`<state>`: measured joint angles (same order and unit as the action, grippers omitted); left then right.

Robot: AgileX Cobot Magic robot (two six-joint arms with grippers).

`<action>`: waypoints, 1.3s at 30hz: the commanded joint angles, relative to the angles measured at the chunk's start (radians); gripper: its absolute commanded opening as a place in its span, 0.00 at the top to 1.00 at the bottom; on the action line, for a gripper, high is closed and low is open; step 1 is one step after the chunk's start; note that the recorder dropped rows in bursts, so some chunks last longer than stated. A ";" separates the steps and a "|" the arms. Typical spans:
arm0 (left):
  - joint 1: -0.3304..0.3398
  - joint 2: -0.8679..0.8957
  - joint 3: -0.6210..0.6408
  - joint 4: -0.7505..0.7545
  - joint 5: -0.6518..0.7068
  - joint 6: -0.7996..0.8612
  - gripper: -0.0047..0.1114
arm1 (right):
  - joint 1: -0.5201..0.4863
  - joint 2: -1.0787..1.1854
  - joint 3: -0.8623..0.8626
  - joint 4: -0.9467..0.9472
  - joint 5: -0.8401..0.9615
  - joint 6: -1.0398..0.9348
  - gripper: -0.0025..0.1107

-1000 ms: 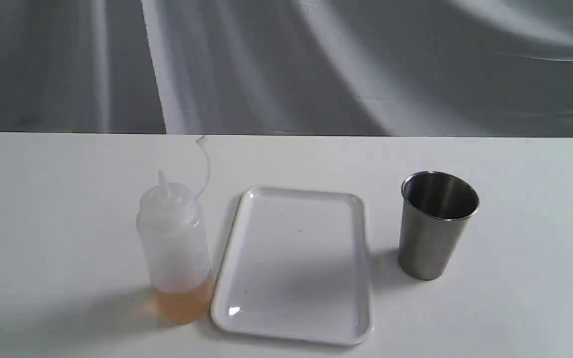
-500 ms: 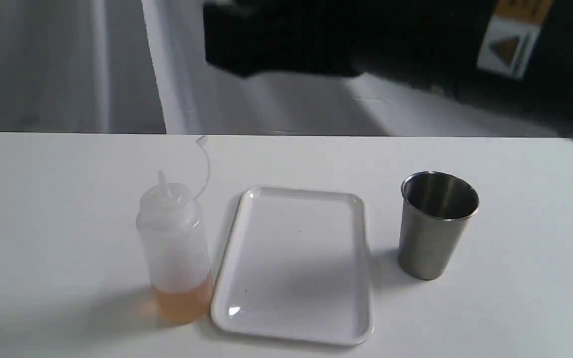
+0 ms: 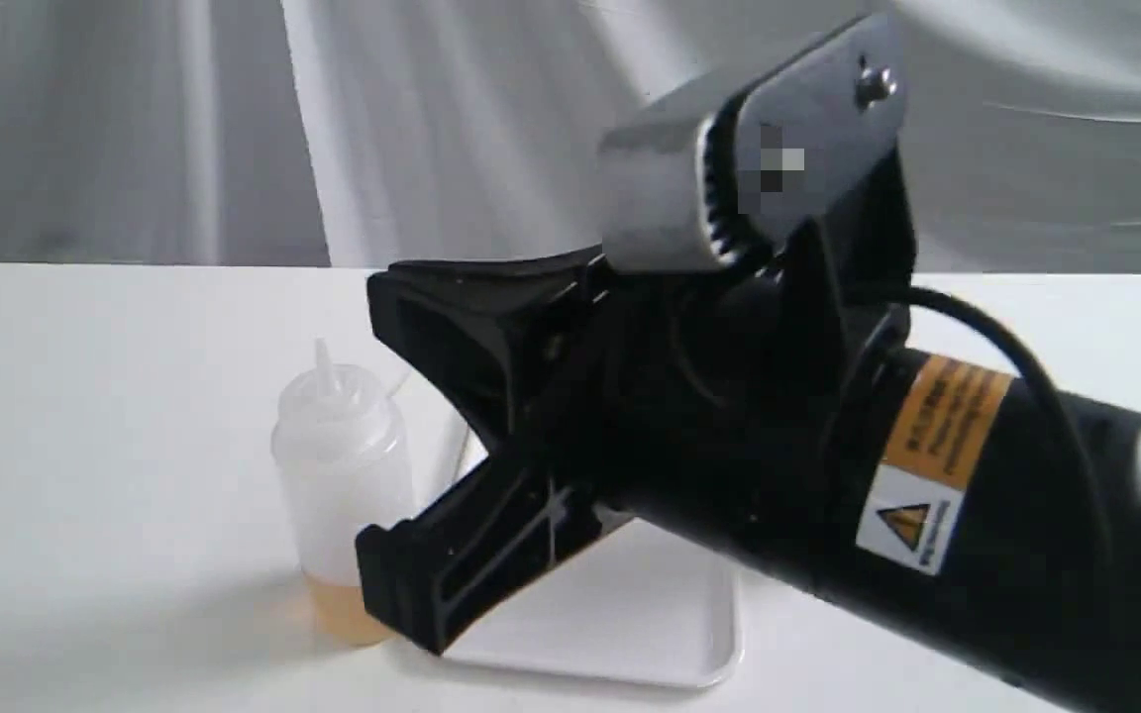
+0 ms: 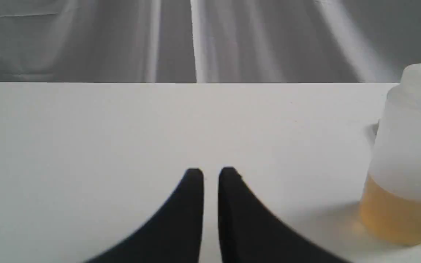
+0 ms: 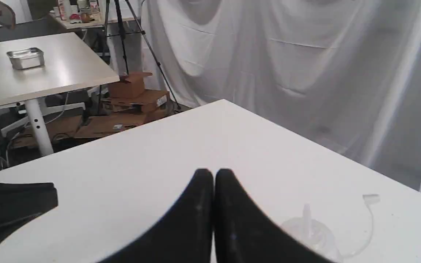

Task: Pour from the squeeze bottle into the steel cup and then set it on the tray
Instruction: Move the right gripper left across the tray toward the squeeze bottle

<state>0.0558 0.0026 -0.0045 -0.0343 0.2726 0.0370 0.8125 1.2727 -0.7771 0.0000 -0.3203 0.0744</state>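
Approach to the squeeze bottle (image 3: 338,465) is judged to be the step in hand: nothing is gripped and no pouring has been begun. The bottle is stood upright on the white table (image 3: 85,446), just beside the tray (image 3: 650,614) on its left in the exterior view; whether the two touch cannot be told. The right arm (image 3: 878,465) is stretched across the middle of the exterior view, in front of the tray. The left gripper (image 4: 210,175) is held low over the table with the bottle off to one side, its fingers (image 4: 192,204) set almost together on nothing, with a thin slit between them. The right gripper (image 5: 214,171) is shut on nothing: in its own wrist view the fingertips (image 5: 201,190) are seen nearly touching, and in the exterior view its black housing is seen splayed wide beside the bottle. Next, jaws opened wider than the bottle's body are called for, set around its middle and closed gently, since the nozzle is uncapped and soft walls would likely squirt. The steel cup is shown in no view; much of the tray and the table's right side are covered by the arm.
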 commanded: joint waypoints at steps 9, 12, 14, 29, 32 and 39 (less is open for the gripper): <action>-0.026 -0.003 0.004 0.000 -0.007 -0.003 0.89 | 0.005 0.202 0.093 0.124 -0.334 -0.159 0.98; -0.026 -0.003 0.004 0.000 -0.007 -0.003 0.89 | 0.005 0.257 0.093 0.124 -0.358 -0.150 0.98; -0.026 -0.003 0.004 0.000 -0.007 -0.003 0.89 | 0.005 0.287 0.093 0.138 -0.360 -0.150 0.98; -0.025 -0.003 0.004 0.000 -0.007 -0.003 0.89 | 0.003 0.341 0.089 0.279 -0.362 -0.156 0.98; -0.025 -0.003 0.004 0.000 -0.007 -0.003 0.89 | 0.003 0.341 0.089 0.276 -0.359 -0.157 0.98; -0.025 -0.003 0.004 0.000 -0.007 -0.003 0.89 | 0.003 0.341 0.089 0.274 -0.360 -0.207 0.98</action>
<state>0.0355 0.0026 -0.0045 -0.0343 0.2726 0.0370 0.8145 1.6122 -0.6900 0.2760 -0.6666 -0.1016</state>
